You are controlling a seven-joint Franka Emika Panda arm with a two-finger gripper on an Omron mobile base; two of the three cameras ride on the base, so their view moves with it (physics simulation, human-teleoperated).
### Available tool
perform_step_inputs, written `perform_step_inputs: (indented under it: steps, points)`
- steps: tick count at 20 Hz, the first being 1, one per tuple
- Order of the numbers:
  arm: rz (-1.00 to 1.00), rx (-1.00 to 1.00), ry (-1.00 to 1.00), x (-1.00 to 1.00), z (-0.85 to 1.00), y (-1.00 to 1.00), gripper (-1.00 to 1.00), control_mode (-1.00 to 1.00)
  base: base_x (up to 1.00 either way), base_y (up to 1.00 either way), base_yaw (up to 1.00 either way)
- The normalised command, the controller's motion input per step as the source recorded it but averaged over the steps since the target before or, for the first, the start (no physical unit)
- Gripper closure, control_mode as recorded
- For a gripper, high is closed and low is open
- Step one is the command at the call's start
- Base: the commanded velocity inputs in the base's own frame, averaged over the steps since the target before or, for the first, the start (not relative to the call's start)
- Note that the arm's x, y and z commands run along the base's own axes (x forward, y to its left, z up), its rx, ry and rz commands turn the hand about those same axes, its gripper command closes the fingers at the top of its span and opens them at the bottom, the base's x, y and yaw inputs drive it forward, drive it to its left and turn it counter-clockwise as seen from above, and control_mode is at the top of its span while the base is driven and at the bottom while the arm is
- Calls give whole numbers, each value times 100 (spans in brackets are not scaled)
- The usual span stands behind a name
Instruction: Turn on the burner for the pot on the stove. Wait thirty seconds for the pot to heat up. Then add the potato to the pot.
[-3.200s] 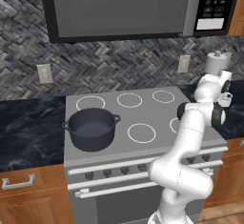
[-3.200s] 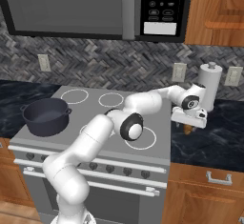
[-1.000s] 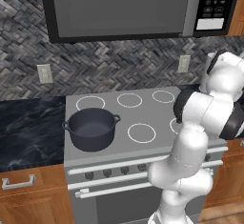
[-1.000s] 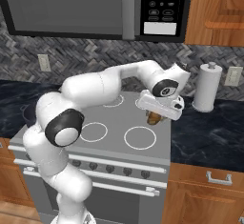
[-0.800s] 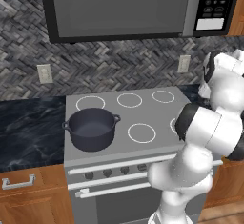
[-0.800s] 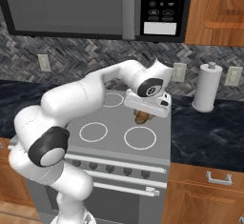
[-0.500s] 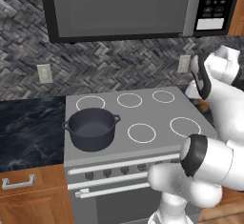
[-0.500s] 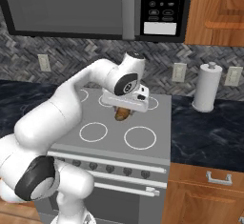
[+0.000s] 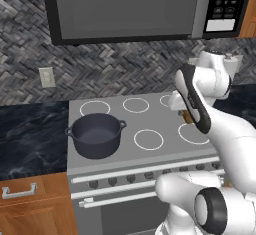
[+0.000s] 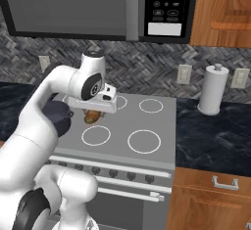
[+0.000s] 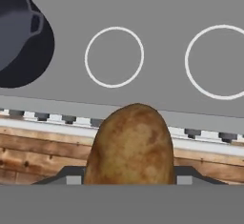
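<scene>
In the hand view the potato (image 11: 130, 144) sits low at centre, the gripper (image 11: 128, 178) clamped on its sides, above the stove (image 11: 157, 8); the pot (image 11: 19, 42) lies at upper left, well apart; in the right base view the arm hides most of the pot (image 10: 60, 116), while the left base view shows it whole at left centre (image 9: 96, 134), with the potato (image 9: 187, 115) at right centre.
</scene>
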Motion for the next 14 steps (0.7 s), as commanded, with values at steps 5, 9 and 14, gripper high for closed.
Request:
perform_step_inputs:
  steps: [5,9,14]
  points:
    - [13,0,0,0,17,100,100,-100,0,0,0]
    - [16,0,0,0,28,100,100,-100,0,0,0]
    - [18,0,0,4,17,100,100,-100,0,0,0]
